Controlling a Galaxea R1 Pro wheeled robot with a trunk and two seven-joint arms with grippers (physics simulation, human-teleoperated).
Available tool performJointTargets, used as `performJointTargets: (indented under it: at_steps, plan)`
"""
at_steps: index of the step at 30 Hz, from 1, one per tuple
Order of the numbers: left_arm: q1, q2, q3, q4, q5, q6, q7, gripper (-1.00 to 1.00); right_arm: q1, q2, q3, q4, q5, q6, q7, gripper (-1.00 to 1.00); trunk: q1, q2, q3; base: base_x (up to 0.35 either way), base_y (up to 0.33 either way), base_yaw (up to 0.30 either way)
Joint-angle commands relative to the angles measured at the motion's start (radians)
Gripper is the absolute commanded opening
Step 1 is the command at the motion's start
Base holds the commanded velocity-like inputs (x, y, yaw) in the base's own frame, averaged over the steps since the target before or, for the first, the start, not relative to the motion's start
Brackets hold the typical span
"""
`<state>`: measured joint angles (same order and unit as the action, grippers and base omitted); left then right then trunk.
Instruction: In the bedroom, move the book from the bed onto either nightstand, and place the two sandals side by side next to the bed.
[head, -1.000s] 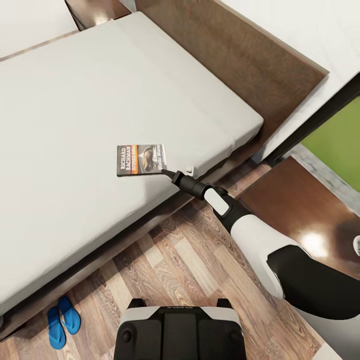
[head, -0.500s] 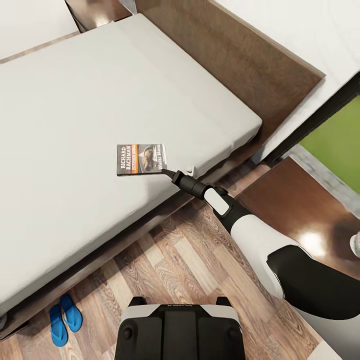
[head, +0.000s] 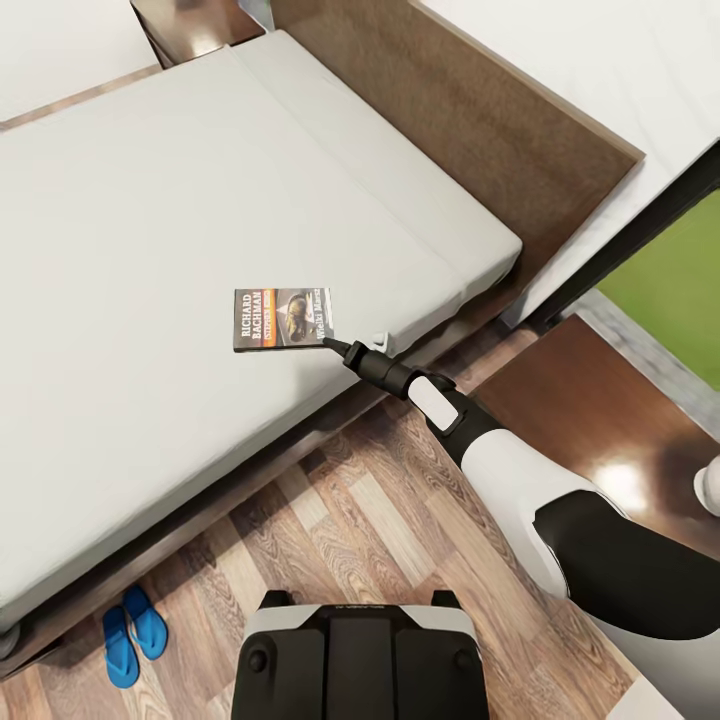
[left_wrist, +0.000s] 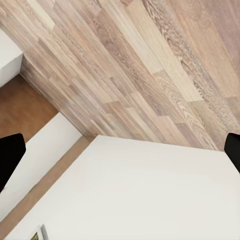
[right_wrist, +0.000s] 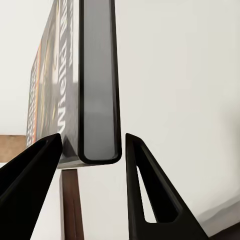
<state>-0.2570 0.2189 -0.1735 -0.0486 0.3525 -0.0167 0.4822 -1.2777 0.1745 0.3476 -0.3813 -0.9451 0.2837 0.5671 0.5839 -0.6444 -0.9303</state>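
**Book gripped at its edge and being carried**

Your right gripper (head: 335, 345) sits at the book's (head: 284, 319) near corner, at about 4 o'clock from its cover, above the grey mattress of the bed (head: 150, 220). In the right wrist view the book (right_wrist: 97, 80) stands edge-on between the two black fingers (right_wrist: 145, 185): the fingers are closed on it, holding it. The left gripper (left_wrist: 120, 150) hangs open, its fingertips wide apart facing floor and a white wall.

The risks, as I judge them: you hold only the tip of a thin paperback, so the pages may fan or the book pivot and slip as you carry it. The book already moves with your gripper.

The nightstand (head: 600, 420) lies at 4 o'clock from the book, with a small white object (head: 708, 484) at its far edge to avoid. The two sandals (head: 133, 637) rest together on the floor at 7 o'clock, beside the bed frame.
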Motion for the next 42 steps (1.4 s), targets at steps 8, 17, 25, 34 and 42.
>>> performJointTargets:
  at_steps: [8,17,25,34,42]
  plan:
    - [0.0,0.0,-0.008,-0.001,0.012,-0.004,0.003,1.0,0.0,0.0,0.002,0.001,-0.008,0.005,0.006,-1.0,-0.03,0.055,0.025,0.0,0.0,0.0]
    - [0.001,0.0,-0.008,-0.001,0.014,-0.01,0.003,1.0,0.0,0.0,0.004,0.001,-0.006,0.005,0.02,-1.0,-0.065,0.118,0.053,0.0,0.0,0.0]
    - [0.0,0.0,-0.008,-0.001,0.015,-0.013,0.002,1.0,0.0,0.0,0.008,0.002,-0.005,0.007,0.018,-1.0,-0.096,0.174,0.078,0.0,0.0,0.0]
    - [0.0,0.0,-0.008,-0.001,0.016,-0.014,-0.001,1.0,0.007,0.0,0.011,0.004,-0.004,0.004,0.02,-1.0,-0.13,0.237,0.106,0.0,0.0,0.0]
    - [0.0,0.0,-0.008,-0.001,0.014,-0.013,-0.002,1.0,0.015,0.0,0.011,0.003,-0.004,0.001,0.022,-1.0,-0.134,0.244,0.109,0.0,0.0,0.0]
